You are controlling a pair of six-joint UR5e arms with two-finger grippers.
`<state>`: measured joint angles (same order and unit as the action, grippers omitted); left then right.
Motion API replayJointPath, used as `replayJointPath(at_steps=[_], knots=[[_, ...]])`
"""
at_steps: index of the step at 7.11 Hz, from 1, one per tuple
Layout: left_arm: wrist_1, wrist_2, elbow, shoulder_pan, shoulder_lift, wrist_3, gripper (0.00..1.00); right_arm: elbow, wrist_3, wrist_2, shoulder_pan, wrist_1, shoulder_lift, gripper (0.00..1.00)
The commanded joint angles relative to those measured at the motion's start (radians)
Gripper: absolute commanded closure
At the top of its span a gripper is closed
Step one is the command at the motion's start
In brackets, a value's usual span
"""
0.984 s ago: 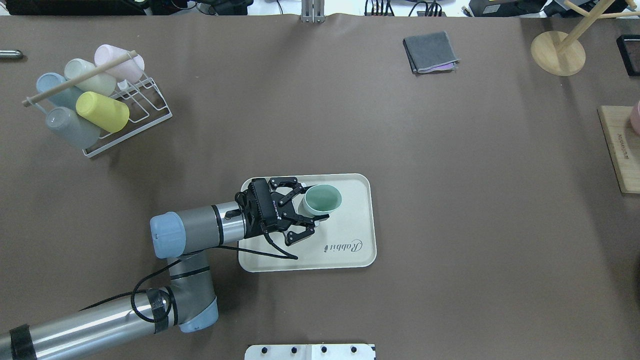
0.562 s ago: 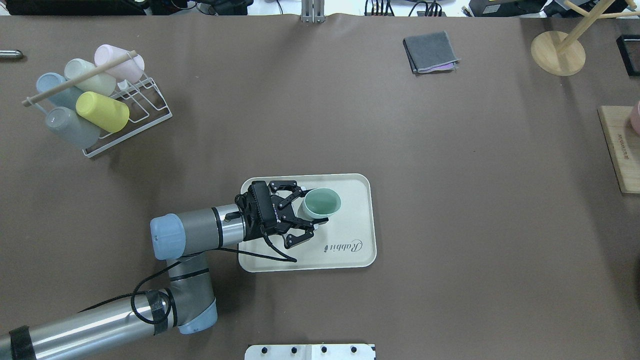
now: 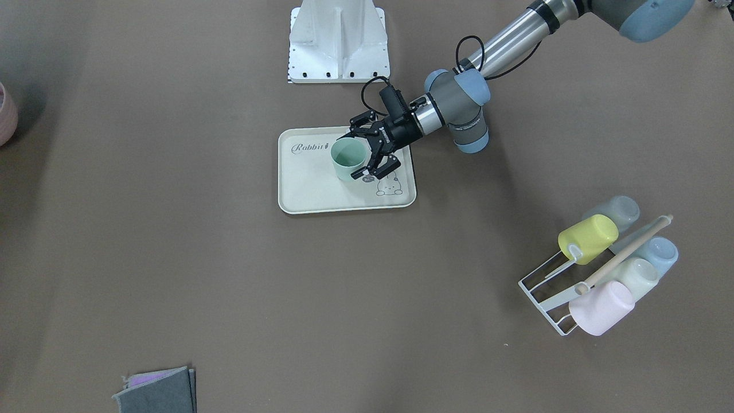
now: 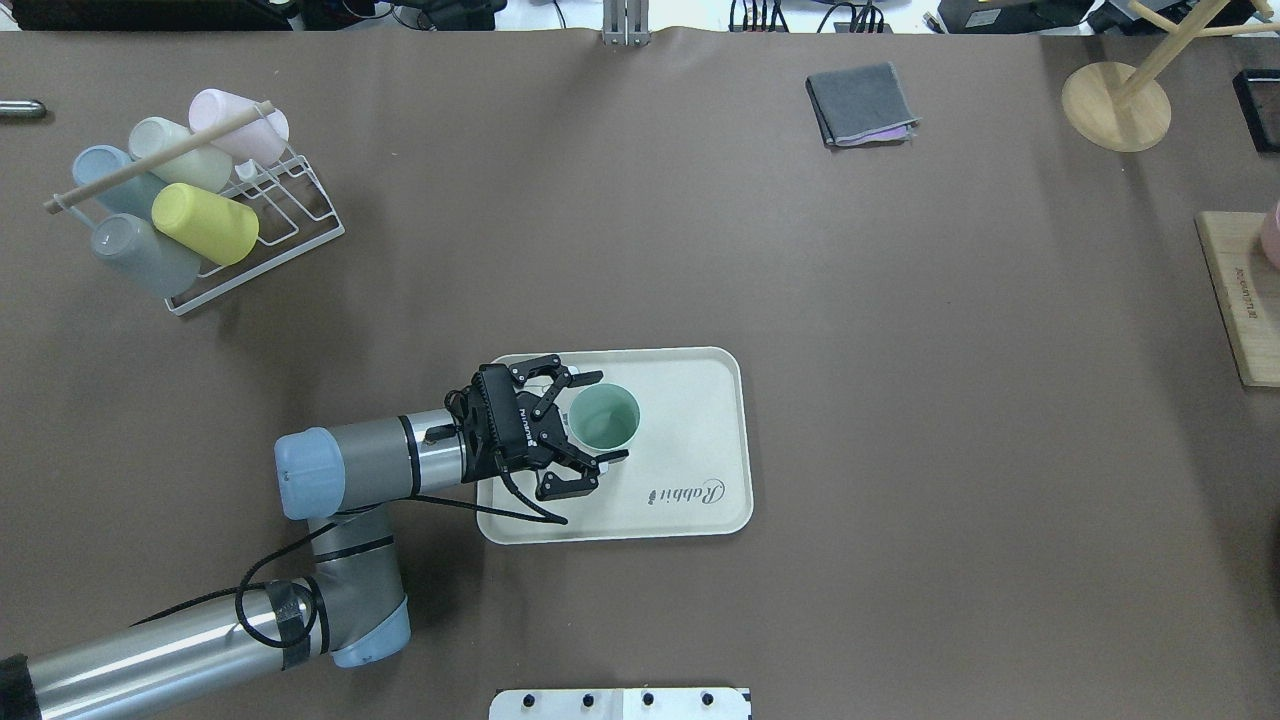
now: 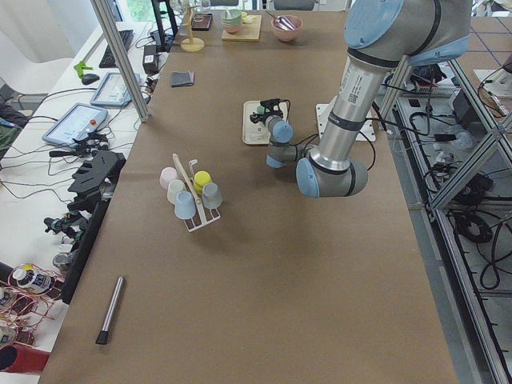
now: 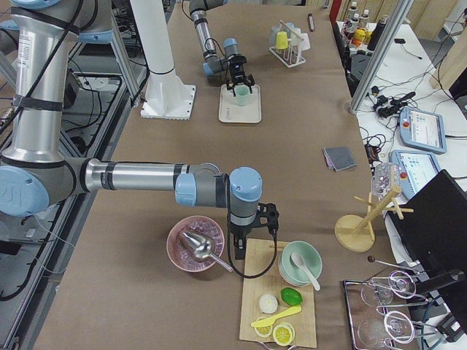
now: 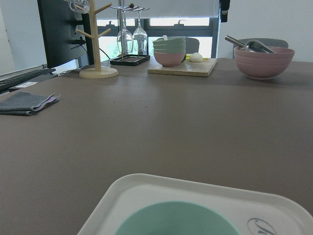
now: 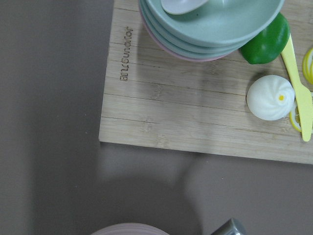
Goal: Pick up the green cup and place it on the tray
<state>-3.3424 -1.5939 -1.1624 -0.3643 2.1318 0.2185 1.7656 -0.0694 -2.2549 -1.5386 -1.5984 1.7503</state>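
The green cup (image 4: pixel 604 417) stands upright over the left half of the cream tray (image 4: pixel 700 400), at or just above its surface. My left gripper (image 4: pixel 604 416) reaches in from the left, with one finger on each side of the cup, open around it. The front-facing view shows the same: the cup (image 3: pixel 347 158) is between the fingers, beside the tray's (image 3: pixel 304 189) "Rabbit" lettering. In the left wrist view the cup's rim (image 7: pixel 176 220) and the tray edge (image 7: pixel 146 183) show. My right gripper (image 6: pixel 249 237) shows only in the exterior right view, above a wooden board; it is open.
A white wire rack (image 4: pixel 255 215) with several pastel cups lies at the far left. A folded grey cloth (image 4: pixel 862 103) and a wooden mug-tree base (image 4: pixel 1115 105) sit at the back right. The wooden board (image 4: pixel 1240 300) is at the right edge, with a pink bowl (image 6: pixel 195 244) beside it.
My left arm has drawn back to the left with the cup. The cup has gone from tilted to upright and sits lower over the tray.
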Motion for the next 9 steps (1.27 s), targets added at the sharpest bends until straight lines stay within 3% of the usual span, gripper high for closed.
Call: replayJointPath(at_steps=[1, 2, 4, 6, 9], knots=[[0.000, 0.000, -0.029, -0.008, -0.033, -0.001, 0.01, 0.000, 0.000, 0.000, 0.000, 0.000, 0.000, 0.00], [0.007, 0.002, -0.072, -0.008, -0.035, 0.001, 0.01, 0.000, -0.001, 0.000, 0.000, 0.000, 0.000, 0.00], [0.177, 0.012, -0.216, -0.005, -0.039, 0.001, 0.01, 0.000, 0.000, 0.002, 0.000, 0.000, 0.000, 0.00], [0.522, 0.012, -0.388, -0.040, -0.039, 0.001, 0.01, 0.000, -0.001, 0.000, 0.000, 0.000, 0.000, 0.00], [1.064, 0.011, -0.523, -0.180, -0.015, -0.001, 0.01, 0.000, 0.000, 0.000, 0.000, 0.000, 0.000, 0.00]])
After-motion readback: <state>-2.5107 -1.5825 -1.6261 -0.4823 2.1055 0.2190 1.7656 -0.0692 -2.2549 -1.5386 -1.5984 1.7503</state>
